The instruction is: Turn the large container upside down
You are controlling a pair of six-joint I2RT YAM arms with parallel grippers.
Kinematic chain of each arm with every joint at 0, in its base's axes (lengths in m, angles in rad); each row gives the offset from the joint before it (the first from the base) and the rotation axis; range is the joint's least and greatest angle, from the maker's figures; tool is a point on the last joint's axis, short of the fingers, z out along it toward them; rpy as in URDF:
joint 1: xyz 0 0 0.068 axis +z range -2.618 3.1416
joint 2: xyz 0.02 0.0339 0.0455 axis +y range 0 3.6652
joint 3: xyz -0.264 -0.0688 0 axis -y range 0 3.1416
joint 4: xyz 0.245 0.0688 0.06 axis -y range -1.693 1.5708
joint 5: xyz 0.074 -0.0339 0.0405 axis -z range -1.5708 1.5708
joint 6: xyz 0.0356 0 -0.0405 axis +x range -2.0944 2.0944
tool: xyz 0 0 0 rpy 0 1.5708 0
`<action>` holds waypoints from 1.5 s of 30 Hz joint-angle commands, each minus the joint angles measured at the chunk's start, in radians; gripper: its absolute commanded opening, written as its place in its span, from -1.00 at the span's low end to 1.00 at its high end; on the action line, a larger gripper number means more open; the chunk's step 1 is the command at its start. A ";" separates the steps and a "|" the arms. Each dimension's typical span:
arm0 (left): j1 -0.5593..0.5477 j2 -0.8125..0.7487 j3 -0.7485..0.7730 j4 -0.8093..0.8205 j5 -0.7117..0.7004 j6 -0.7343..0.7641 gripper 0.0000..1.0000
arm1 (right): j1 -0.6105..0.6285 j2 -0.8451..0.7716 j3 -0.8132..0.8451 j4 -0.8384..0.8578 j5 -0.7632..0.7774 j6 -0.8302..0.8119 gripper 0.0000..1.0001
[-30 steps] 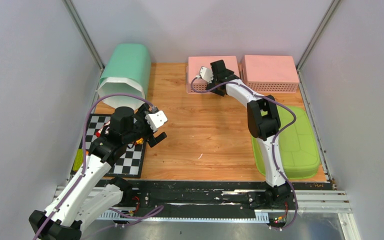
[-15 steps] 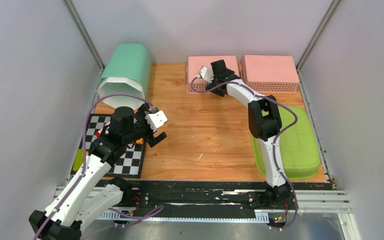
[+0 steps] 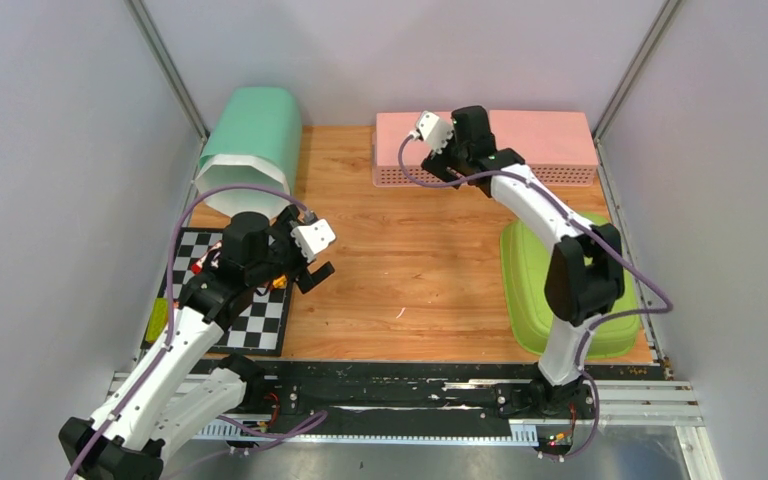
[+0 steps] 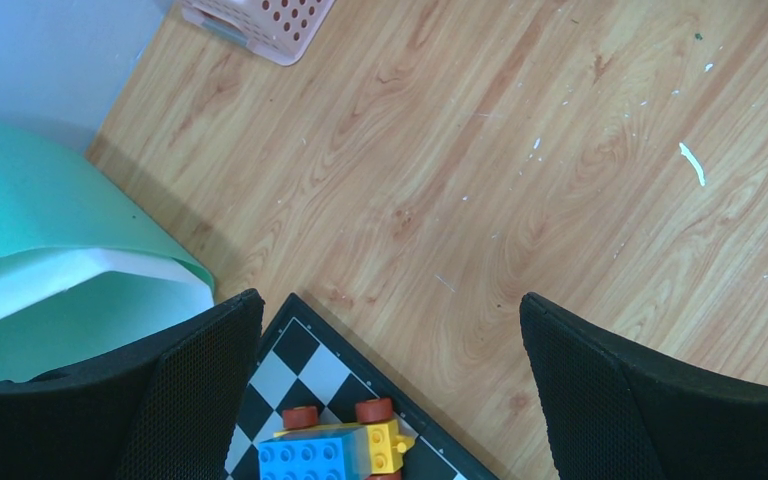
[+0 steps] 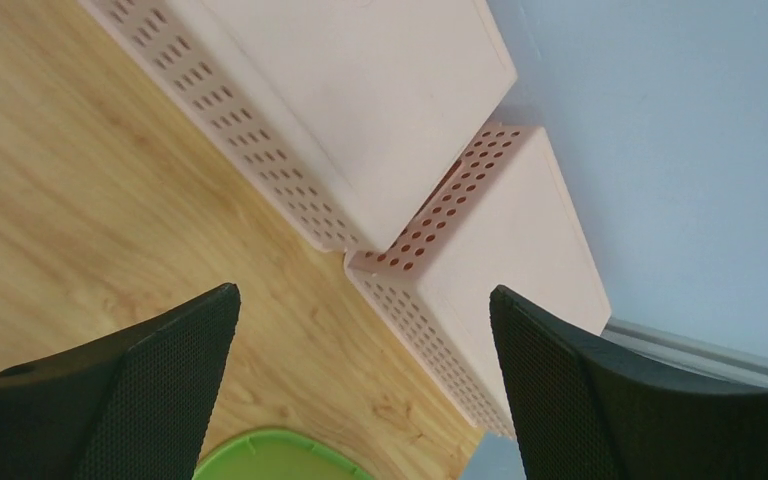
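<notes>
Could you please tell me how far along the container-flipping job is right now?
Done, apparently: the lime green container seems to lie base up, and both pink baskets sit bottom-up. In hand: nothing; the right gripper hangs open over the baskets, the left gripper open over the checkerboard mat. Left: the teal bin lies on its side, so if that is the large container, it is not yet turned over.
</notes>
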 commanded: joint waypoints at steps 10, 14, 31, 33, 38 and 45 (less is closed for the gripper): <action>0.047 0.108 0.073 0.098 -0.107 -0.089 1.00 | 0.002 -0.422 -0.397 -0.028 -0.274 0.159 0.92; 0.134 0.152 0.126 0.125 -0.114 -0.117 1.00 | 0.018 -0.526 -0.475 -0.033 -0.336 0.185 0.91; 0.501 0.397 0.305 0.185 -0.100 -0.271 1.00 | 0.141 -0.657 -0.615 -0.077 -0.391 0.191 0.90; 0.517 0.411 0.297 0.213 -0.130 -0.241 1.00 | 0.144 -0.649 -0.623 -0.073 -0.391 0.192 0.90; 0.561 0.446 0.289 0.266 -0.128 -0.168 1.00 | 0.146 -0.641 -0.643 -0.058 -0.395 0.193 0.89; 0.572 0.457 0.239 0.414 -0.066 0.066 1.00 | 0.145 -0.635 -0.658 -0.050 -0.394 0.188 0.89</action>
